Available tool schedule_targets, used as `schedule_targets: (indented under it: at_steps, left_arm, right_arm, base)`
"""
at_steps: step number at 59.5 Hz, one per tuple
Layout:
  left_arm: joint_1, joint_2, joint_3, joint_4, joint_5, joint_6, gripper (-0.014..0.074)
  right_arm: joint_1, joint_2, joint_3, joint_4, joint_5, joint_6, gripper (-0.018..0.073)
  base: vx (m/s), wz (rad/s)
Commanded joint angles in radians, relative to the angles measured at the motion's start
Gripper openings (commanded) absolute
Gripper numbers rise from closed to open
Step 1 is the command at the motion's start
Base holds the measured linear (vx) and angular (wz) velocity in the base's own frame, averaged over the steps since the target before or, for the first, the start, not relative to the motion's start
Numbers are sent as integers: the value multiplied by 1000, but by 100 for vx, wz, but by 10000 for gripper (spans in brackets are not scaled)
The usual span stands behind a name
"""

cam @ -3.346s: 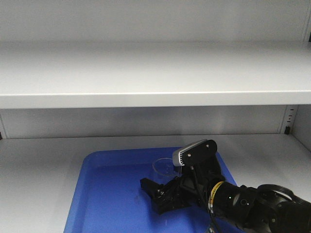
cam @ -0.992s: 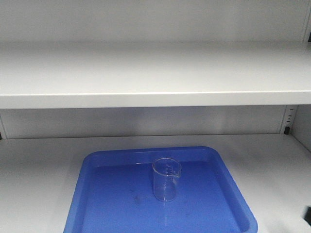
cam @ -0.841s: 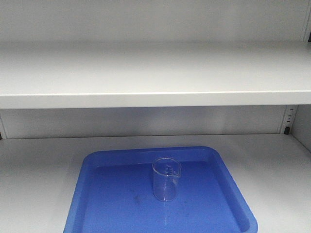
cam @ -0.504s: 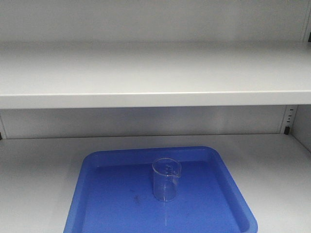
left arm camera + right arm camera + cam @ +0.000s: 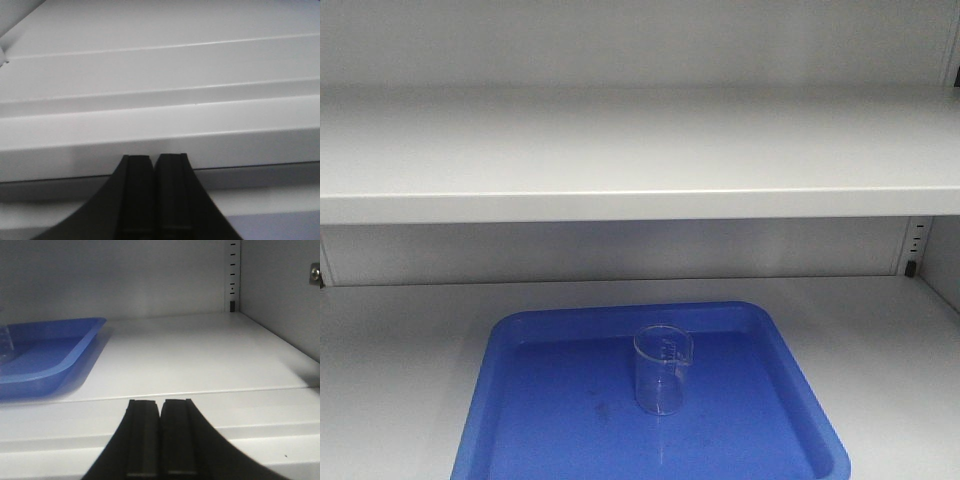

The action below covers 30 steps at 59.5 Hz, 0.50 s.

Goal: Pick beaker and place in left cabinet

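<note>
The small clear beaker (image 5: 662,368) stands upright in a blue tray (image 5: 540,440) on the lower shelf of the light grey left cabinet (image 5: 620,160). No arm shows in the front view. In the right wrist view my right gripper (image 5: 161,402) is shut and holds nothing, outside the shelf's front edge, with the tray (image 5: 50,355) far to its left. In the left wrist view my left gripper (image 5: 154,157) is shut and holds nothing, facing grey cabinet panels (image 5: 160,65).
A slotted rail (image 5: 232,275) runs up the cabinet's back right corner, next to the right side wall (image 5: 285,295). The upper shelf (image 5: 640,205) overhangs the tray. Bare shelf surface (image 5: 190,355) lies right of the tray.
My right arm, whose gripper was at the beaker in the tray 3.3 s ago, has pulled out of the front view. The beaker stays standing in the tray.
</note>
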Motion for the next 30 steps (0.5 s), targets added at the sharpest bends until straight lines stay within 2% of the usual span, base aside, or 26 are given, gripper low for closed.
schedule_targets:
  at_steps: [1,30]
  left_arm:
    - [-5,-10,-15,3,-75,-4,4]
    - [-5,-10,-15,3,-75,-4,4]
  right_arm:
    - [-4,-10,6,-1,-76,-11,-8]
    - [-4,-10,6,-1,-74,-11,-8]
  base:
    - [0,0]
    - [0,0]
